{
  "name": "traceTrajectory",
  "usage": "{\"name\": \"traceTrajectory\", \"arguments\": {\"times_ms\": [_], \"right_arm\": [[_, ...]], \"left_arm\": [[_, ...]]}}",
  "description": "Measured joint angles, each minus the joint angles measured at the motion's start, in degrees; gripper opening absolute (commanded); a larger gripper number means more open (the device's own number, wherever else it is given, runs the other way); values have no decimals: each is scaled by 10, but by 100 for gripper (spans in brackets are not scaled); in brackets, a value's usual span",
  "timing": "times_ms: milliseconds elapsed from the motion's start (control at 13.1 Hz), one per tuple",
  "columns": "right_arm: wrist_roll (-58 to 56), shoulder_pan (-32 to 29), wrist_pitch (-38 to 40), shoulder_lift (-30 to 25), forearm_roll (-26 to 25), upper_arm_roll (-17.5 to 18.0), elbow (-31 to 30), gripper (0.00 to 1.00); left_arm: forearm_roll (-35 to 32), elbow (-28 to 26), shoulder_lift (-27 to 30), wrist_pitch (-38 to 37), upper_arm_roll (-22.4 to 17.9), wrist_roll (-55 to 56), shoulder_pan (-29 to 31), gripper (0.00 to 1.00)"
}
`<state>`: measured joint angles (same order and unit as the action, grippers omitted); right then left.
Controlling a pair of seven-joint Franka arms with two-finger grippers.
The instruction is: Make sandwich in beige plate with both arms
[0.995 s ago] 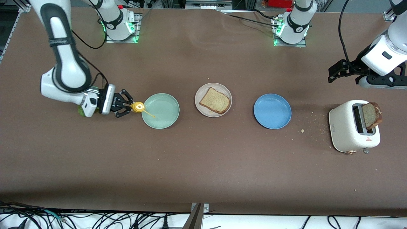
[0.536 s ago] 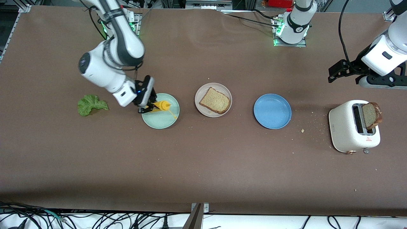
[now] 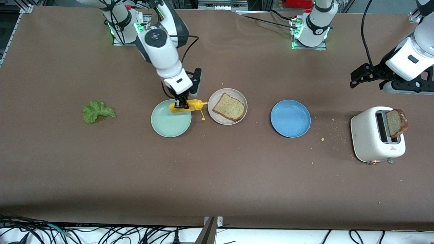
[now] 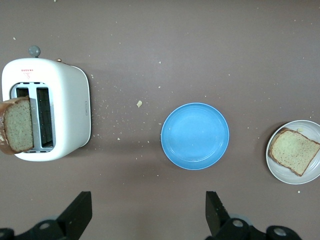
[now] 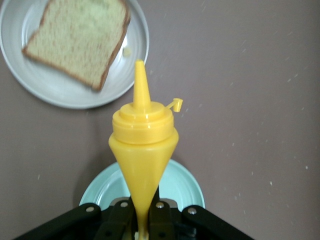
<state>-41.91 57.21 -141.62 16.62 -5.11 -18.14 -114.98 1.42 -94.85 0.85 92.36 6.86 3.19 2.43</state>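
The right gripper [image 3: 182,104] has swung from the lettuce [image 3: 97,111] end over the green plate [image 3: 169,123], clamped on a yellow squeeze bottle [image 3: 188,105] whose nozzle now points at the beige plate [image 3: 214,115] mid-table, holding one bread slice [image 3: 229,107]. The right wrist view shows the bottle's little cap tab. The left arm waits above the toaster [image 3: 373,139] end, left gripper [image 4: 145,220] spread wide, empty.

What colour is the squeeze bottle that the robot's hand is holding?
Bright yellow. The bottle shows best in the right wrist view, gripped by the right hand.
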Motion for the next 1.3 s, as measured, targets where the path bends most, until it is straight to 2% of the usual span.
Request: {"name": "traceTrajectory", "arguments": {"times_ms": [153, 230, 612, 1071, 1301], "right_arm": [[68, 28, 107, 28, -78, 0, 67, 0], [88, 42, 144, 43, -95, 1, 95, 0], [184, 89, 197, 112, -180, 0, 140, 0], [267, 144, 337, 173, -243, 0, 217, 0], [313, 168, 359, 221, -255, 0, 247, 0]], "left_arm": [[0, 0, 0, 0, 0, 0, 0, 100], [0, 0, 0, 0, 0, 0, 0, 100], [0, 0, 0, 0, 0, 0, 0, 100], [0, 0, 0, 0, 0, 0, 0, 100], [0, 0, 0, 0, 0, 0, 0, 100]]}}
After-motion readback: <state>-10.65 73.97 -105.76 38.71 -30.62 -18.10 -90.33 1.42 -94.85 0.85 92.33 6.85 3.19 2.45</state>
